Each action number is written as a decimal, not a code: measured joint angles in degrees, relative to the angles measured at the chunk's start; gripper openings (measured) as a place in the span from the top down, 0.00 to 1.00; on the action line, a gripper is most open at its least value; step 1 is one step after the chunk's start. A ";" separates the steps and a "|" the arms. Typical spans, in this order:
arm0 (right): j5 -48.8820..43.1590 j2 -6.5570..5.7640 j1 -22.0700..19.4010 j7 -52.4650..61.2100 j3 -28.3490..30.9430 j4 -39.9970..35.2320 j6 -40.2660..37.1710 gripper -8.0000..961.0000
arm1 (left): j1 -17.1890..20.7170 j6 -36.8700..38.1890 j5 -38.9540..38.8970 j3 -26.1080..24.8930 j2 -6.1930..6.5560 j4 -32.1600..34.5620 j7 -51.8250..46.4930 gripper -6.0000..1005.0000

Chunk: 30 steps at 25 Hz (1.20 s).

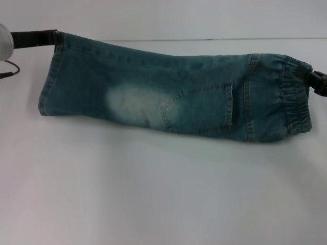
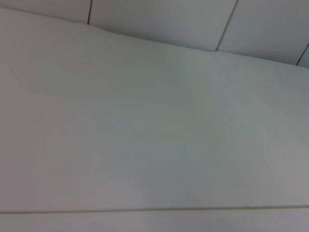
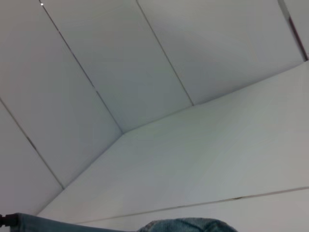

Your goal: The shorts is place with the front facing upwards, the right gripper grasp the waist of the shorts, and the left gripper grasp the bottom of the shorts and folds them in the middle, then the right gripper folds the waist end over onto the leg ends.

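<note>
denim shorts folded lengthwise, stretched taut across white table, far edge lifted. leg ends at left, pinched at upper corner by left hand. waist at right, held by right hand. tension keeps fold crease straight, ready for laying flat.

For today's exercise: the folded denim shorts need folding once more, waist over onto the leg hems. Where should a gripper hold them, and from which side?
Grip the ruffled elastic waist, coming in from the robot's right, where the right gripper is. That narrow band is the end nearest that arm, probably easiest to carry toward the leg ends.
</note>
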 joint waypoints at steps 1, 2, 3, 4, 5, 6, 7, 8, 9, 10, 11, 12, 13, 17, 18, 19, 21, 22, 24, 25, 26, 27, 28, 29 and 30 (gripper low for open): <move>0.04 0.08 0.14 -0.13 0.05 0.00 0.45 0.90 | -0.11 -0.62 0.00 0.05 -0.07 -0.15 -0.01 0.98; 0.05 0.16 0.26 -0.18 0.13 0.00 1.00 0.90 | -0.19 -1.11 0.00 0.05 -0.12 -0.39 0.00 0.98; 0.05 0.21 0.34 -0.18 0.16 0.00 1.50 0.90 | -0.25 -1.66 0.00 0.05 -0.14 -0.71 0.01 0.98; 0.05 0.35 0.48 -0.19 0.19 0.00 2.20 0.89 | -0.28 -2.27 0.00 0.05 -0.15 -1.02 0.06 0.98; 0.05 0.50 0.59 -0.21 0.19 0.00 2.99 0.89 | -0.33 -2.91 0.00 0.05 -0.18 -1.42 0.09 0.98; 0.05 0.67 0.75 -0.35 0.06 -0.02 3.85 0.89 | -0.36 -3.47 0.01 0.17 -0.19 -1.79 0.11 0.98; 0.05 0.79 0.90 -0.66 -0.19 -0.02 4.48 0.88 | -0.40 -4.21 0.00 0.41 -0.23 -2.31 0.13 0.98; 0.05 0.87 1.05 -0.92 -0.39 -0.03 4.81 0.88 | -0.46 -5.29 0.00 0.58 -0.33 -2.89 0.14 0.98; 0.05 0.98 1.22 -1.28 -0.61 -0.03 5.19 0.88 | -0.50 -6.43 0.01 0.83 -0.49 -3.49 0.16 0.98; 0.04 1.23 1.51 -1.90 -0.81 -0.02 5.79 0.87 | -0.53 -7.35 0.00 1.09 -0.65 -4.01 0.24 0.98; 0.04 1.23 1.51 -1.90 -0.81 -0.02 5.79 0.87 | -0.62 -8.69 0.00 1.54 -0.88 -4.65 0.43 0.98; 0.04 1.34 1.62 -2.11 -0.84 -0.02 6.05 0.87 | -0.77 -10.46 0.00 2.26 -1.15 -5.54 0.65 0.98; 0.04 1.39 1.79 -2.30 -0.86 -0.02 6.31 0.86 | -0.86 -11.46 0.01 2.82 -1.31 -6.08 0.76 0.98; -0.24 1.44 2.42 -1.71 -1.54 0.08 8.55 0.85 | -1.32 -15.28 0.00 4.75 -1.81 -8.05 0.86 0.98; -0.25 1.44 2.52 -1.33 -1.90 0.16 9.45 0.85 | -1.41 -15.82 0.00 4.88 -1.94 -8.22 0.86 0.97; -0.25 1.44 2.61 -1.07 -2.21 0.32 10.21 0.84 | -1.43 -16.59 0.00 5.01 -2.14 -8.27 0.97 0.96; -0.25 1.43 2.80 -0.48 -2.85 0.61 11.45 0.84 | -1.44 -18.10 0.00 5.46 -2.64 -8.34 1.52 0.94; -0.25 1.42 2.87 -0.12 -3.26 0.67 11.80 0.83 | -1.42 -18.47 0.00 5.67 -2.79 -8.34 1.87 0.93; -0.34 1.34 2.97 0.89 -4.40 0.70 12.46 0.83 | -1.31 -18.99 -0.07 5.95 -3.04 -8.34 2.37 0.85; -0.35 1.29 2.98 1.19 -4.78 0.70 12.57 0.82 | -1.24 -19.26 -0.24 5.98 -3.08 -8.34 2.46 0.81; -0.35 1.19 2.98 1.66 -5.25 0.69 12.77 0.82 | -1.17 -19.47 -0.42 5.98 -3.09 -8.34 2.49 0.77; -0.36 1.07 2.97 2.37 -5.84 0.64 12.95 0.77 | -1.04 -19.65 -0.74 5.99 -3.09 -8.34 2.62 0.73; -0.37 0.98 2.96 2.90 -6.35 0.56 13.09 0.73 | -0.95 -19.73 -1.00 5.99 -3.10 -8.35 2.73 0.70; -0.38 0.79 2.91 4.05 -7.35 0.41 13.52 0.68 | -0.82 -19.73 -1.22 6.00 -3.13 -8.38 2.90 0.68; -0.39 0.58 2.86 5.20 -8.40 0.29 13.95 0.63 | -0.75 -19.73 -1.31 6.01 -3.15 -8.40 3.00 0.65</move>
